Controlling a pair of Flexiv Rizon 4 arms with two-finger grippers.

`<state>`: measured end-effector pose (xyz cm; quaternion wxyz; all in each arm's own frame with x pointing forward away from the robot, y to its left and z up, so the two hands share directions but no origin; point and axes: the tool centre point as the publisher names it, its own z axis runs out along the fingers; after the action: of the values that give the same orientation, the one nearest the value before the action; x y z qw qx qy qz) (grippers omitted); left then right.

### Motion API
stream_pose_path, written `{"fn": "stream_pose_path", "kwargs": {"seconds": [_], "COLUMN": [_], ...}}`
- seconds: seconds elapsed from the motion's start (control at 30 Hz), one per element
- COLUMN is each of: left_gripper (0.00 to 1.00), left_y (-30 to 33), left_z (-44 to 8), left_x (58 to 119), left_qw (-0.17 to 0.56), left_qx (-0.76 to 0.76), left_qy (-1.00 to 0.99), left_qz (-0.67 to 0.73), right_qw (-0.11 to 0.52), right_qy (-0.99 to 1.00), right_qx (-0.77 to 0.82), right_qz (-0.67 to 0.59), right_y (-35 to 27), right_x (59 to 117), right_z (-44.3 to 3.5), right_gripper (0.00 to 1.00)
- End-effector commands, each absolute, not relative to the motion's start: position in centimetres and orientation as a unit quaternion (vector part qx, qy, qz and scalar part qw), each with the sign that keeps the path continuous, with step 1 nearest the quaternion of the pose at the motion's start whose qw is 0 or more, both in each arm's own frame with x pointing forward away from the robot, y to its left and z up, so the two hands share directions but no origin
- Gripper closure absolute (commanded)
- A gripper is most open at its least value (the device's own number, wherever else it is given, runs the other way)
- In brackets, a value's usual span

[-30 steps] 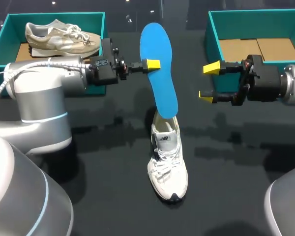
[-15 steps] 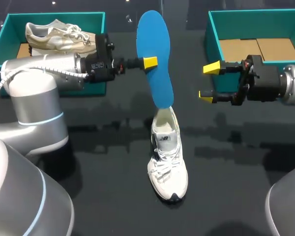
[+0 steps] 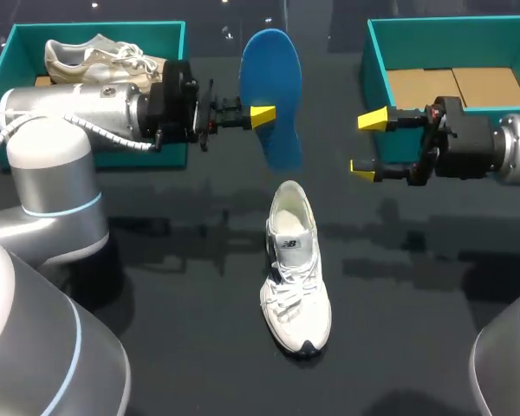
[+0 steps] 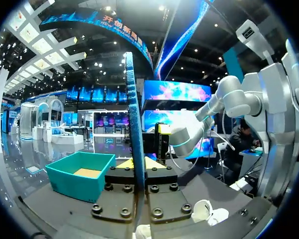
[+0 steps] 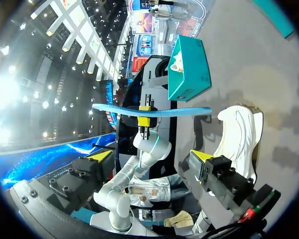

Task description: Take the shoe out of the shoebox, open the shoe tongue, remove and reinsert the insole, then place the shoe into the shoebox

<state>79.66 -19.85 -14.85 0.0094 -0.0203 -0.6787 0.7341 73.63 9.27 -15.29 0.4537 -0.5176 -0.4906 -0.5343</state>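
A white shoe (image 3: pixel 295 273) lies on the black table, toe toward the front edge, its opening bare. Above its heel hangs the blue insole (image 3: pixel 273 95), standing on edge and clear of the shoe, with my left gripper (image 3: pixel 262 115) shut on its side. In the left wrist view the insole (image 4: pixel 136 134) runs edge-on between the fingers. My right gripper (image 3: pixel 368 144) stands open to the right of the insole, nothing between its fingers. From the right wrist I see the insole (image 5: pixel 152 110) ahead, the left gripper (image 5: pixel 145 119) and the white shoe (image 5: pixel 236 129).
A teal shoebox (image 3: pixel 169 35) at the back left holds a beige shoe (image 3: pixel 104 56). A second teal shoebox (image 3: pixel 377 52) at the back right shows only its cardboard floor. The left arm's body spans the table's left side.
My left gripper has lifted the insole up and back, so its lower end no longer overlaps the white shoe in the head view. The right arm has stayed put.
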Motion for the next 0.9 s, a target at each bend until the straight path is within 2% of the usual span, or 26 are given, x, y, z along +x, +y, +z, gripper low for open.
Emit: {"fn": "stream_pose_path", "kwargs": {"seconds": [0.03,0.47,0.67,0.77,0.87,0.9], "left_gripper": [1.0,1.0,1.0,1.0,1.0,1.0], "left_y": [-19.6,-19.8,-20.1,-20.2,-20.2,-20.2], "left_z": [-14.6,-14.8,-15.0,-15.2,-14.9,-14.9], "left_x": [78.5,78.6,78.3,77.9,77.3,77.3], "left_qw": [-0.16,-0.158,-0.191,-0.238,-0.348,-0.348], "left_qx": [-0.186,-0.193,-0.252,-0.297,-0.375,-0.375], "left_qy": [-0.66,-0.65,-0.629,-0.627,-0.614,-0.614], "left_qz": [0.71,0.717,0.71,0.68,0.601,0.601], "right_qw": [0.453,0.453,0.453,0.453,0.453,0.453], "right_qy": [-0.491,-0.491,-0.491,-0.491,-0.491,-0.491], "right_qx": [-0.519,-0.519,-0.519,-0.519,-0.519,-0.519], "right_qz": [-0.533,-0.533,-0.533,-0.533,-0.533,-0.533], "right_y": [9.4,9.4,9.4,9.4,9.4,9.4], "right_x": [73.6,73.6,73.6,73.6,73.6,73.6], "right_z": [-15.3,-15.3,-15.3,-15.3,-15.3,-15.3], "right_gripper": [0.0,0.0,0.0,0.0,0.0,0.0]}}
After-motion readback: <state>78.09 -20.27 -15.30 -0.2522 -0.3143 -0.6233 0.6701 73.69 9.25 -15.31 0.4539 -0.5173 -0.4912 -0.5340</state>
